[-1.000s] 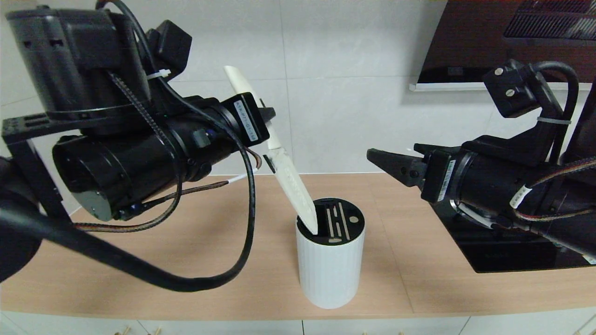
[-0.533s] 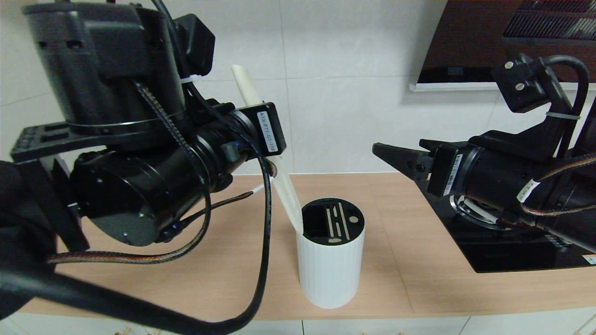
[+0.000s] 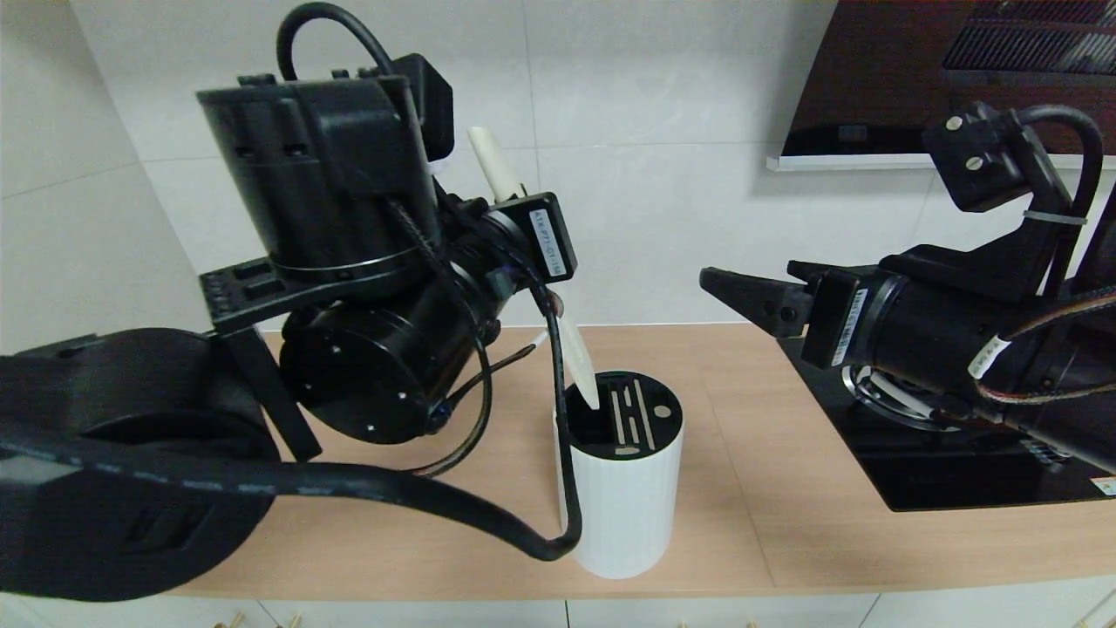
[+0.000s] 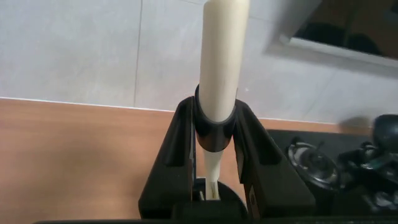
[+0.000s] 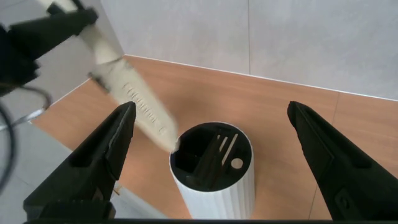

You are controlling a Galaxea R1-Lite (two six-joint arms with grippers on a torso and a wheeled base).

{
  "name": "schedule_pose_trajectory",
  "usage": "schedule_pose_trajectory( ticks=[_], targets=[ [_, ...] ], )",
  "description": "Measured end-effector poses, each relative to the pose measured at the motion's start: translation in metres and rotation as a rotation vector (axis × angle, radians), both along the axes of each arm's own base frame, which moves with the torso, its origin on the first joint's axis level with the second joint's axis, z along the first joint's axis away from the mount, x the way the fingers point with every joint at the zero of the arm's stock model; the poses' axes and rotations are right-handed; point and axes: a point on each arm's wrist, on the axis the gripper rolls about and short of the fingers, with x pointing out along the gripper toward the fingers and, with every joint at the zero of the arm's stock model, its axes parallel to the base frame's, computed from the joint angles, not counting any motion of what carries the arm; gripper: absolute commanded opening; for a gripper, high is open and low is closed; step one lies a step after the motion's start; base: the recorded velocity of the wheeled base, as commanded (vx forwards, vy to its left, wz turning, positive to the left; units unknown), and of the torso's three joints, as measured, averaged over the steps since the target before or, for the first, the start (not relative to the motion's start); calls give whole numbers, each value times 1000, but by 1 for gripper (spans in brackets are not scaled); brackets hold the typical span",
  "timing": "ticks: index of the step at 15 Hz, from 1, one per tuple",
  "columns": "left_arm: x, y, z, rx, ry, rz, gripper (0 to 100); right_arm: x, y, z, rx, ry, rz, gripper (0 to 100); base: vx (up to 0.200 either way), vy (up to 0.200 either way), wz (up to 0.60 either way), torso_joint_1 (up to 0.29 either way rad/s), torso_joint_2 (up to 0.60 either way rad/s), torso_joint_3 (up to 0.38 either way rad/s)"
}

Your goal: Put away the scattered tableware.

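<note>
The left gripper (image 4: 214, 121) is hanging above and just left of the white holder (image 3: 619, 497), its fingers clamped around the handle (image 4: 221, 56) of a cream knife (image 3: 577, 362). The blade is pointing down, with its tip at the mouth of the wide opening (image 3: 586, 429) on the left of the holder's black top. Over the last second the arm has been swinging the knife round. The blade was leaning steeply across from the holder's left and, half a second ago, was brushing the holder's left rim. Now it is still leaning about as much but is lined up over the opening. By my judgement the aiming is nearly done, and what is left is a straight push down before letting go. The holder is standing on the counter (image 3: 785, 532). The right gripper (image 5: 208, 118) is waiting above and right of the holder, its 2 fingers spread wide and gripping nothing. The black cooktop (image 3: 959, 475) is lying right of the holder, and the tiled wall (image 3: 663, 218) is rising behind it.
</note>
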Motion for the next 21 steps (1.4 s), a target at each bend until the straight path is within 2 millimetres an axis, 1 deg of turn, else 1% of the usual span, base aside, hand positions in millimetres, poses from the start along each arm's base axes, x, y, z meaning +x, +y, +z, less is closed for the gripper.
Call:
schedule_pose_trajectory(
  ticks=[5, 9, 16, 21],
  targets=[
    [10, -11, -19, 41, 38, 7, 0, 1, 1, -2, -5, 6, 1, 100, 0, 0, 0, 0, 0, 0],
    [15, -17, -30, 61, 60, 7, 0, 1, 1, -2, -7, 7, 1, 100, 0, 0, 0, 0, 0, 0],
    [15, -34, -60, 124, 119, -27, 0, 1, 1, -3, -10, 9, 1, 100, 0, 0, 0, 0, 0, 0],
    [19, -41, -79, 166, 157, -30, 0, 2, 2, -4, -12, 13, 1, 100, 0, 0, 0, 0, 0, 0]
  ],
)
